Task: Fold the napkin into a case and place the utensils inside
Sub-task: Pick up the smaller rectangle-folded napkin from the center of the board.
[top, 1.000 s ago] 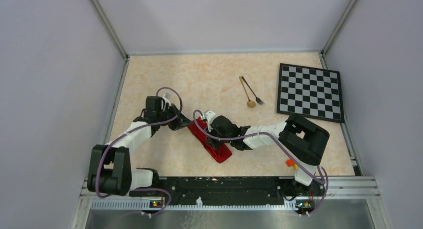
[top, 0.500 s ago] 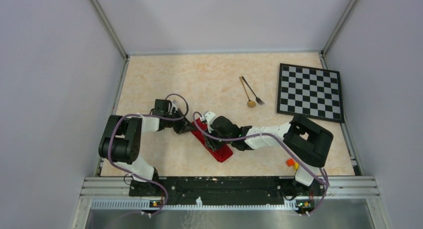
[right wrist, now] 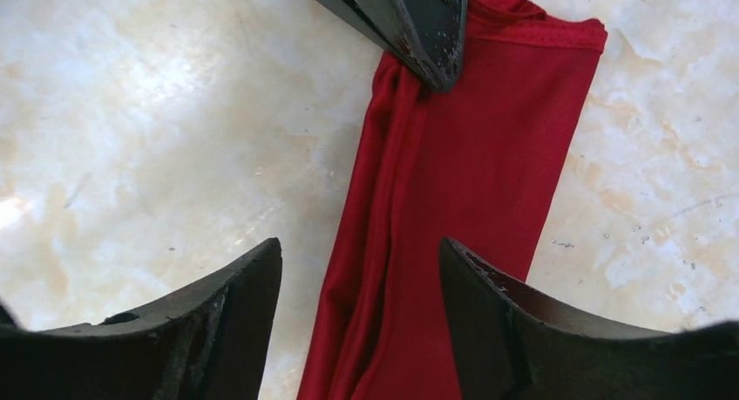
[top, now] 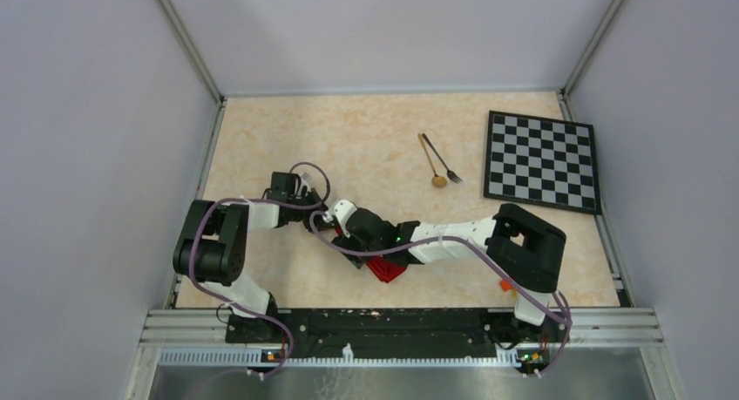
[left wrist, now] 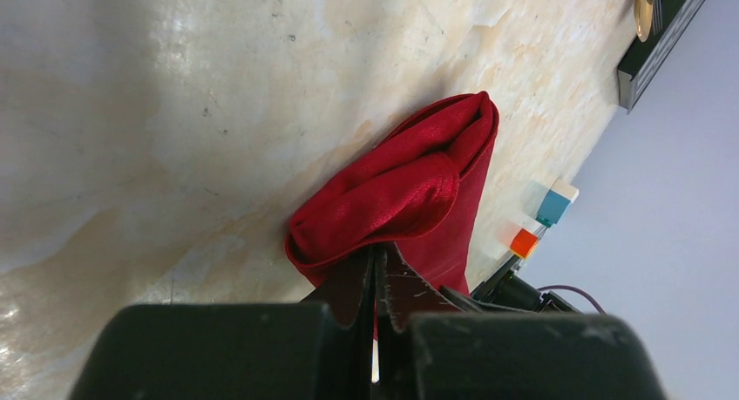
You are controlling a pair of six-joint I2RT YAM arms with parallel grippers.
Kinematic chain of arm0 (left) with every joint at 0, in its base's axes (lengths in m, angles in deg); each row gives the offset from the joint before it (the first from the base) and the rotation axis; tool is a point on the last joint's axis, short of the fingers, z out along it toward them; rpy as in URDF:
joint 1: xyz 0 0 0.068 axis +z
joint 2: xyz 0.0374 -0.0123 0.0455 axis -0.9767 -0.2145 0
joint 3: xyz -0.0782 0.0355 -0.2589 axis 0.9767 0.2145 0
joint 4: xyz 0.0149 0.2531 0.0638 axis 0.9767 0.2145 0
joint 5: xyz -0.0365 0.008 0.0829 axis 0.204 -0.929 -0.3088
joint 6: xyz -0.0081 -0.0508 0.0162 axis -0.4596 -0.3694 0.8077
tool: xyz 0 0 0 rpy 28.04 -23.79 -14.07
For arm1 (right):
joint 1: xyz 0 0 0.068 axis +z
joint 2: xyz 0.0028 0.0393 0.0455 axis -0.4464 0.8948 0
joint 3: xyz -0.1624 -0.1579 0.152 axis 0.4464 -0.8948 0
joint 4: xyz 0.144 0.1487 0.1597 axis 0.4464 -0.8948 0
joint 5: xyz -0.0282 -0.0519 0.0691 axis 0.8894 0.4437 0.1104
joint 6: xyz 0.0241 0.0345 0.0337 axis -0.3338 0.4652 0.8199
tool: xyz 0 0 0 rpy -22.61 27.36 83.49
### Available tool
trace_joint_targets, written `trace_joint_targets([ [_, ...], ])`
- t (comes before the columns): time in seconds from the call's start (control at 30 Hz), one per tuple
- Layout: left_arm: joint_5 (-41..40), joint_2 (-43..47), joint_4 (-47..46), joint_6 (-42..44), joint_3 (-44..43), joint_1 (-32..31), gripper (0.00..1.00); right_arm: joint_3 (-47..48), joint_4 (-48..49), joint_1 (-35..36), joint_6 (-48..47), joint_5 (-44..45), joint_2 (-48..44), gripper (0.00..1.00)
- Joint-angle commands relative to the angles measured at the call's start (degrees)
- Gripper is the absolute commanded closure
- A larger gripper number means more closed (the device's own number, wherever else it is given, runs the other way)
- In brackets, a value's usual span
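Marbled desk (top: 366, 130) at centre: left fingers (left wrist: 376, 256) pinch shut on one end of the napkin (left wrist: 396, 186), probably anchoring it for folding; right fingers (right wrist: 359, 252) straddle it, spread wide; utensils (top: 430, 159) wait far right, not yet inside

A black-and-white checkered board (top: 542, 160) lies flat at the upper right of the beige marbled table (top: 349, 130). Small coloured blocks (top: 506, 285) (orange the plainest) sit at lower right.
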Motion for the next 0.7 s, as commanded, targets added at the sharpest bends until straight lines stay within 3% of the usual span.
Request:
trace_joint_targets([
  [0.0,-6.85,-1.49,1.52,2.70,-0.40,-0.03,1.00,2.42,-2.34,1.79,-2.02,7.55,3.16,0.37],
  [0.23,-6.79,-0.70,3.31,2.87,-1.11,-0.03,1.00,2.38,-3.72,3.17,-0.19,13.04,6.28,0.52],
  [0.33,-6.82,0.97,4.47,3.68,-2.29,-0.03,0.99,3.26,-5.44,3.43,2.71,17.40,7.54,0.75],
  [0.43,-7.54,4.32,8.76,5.92,-5.24,-0.03,0.91,3.42,-5.56,3.38,5.36,18.91,7.19,1.00],
  [0.67,-10.99,16.83,24.38,14.07,-17.88,1.16,0.57,4.70,-5.49,3.12,11.49,12.35,2.50,1.00],
])
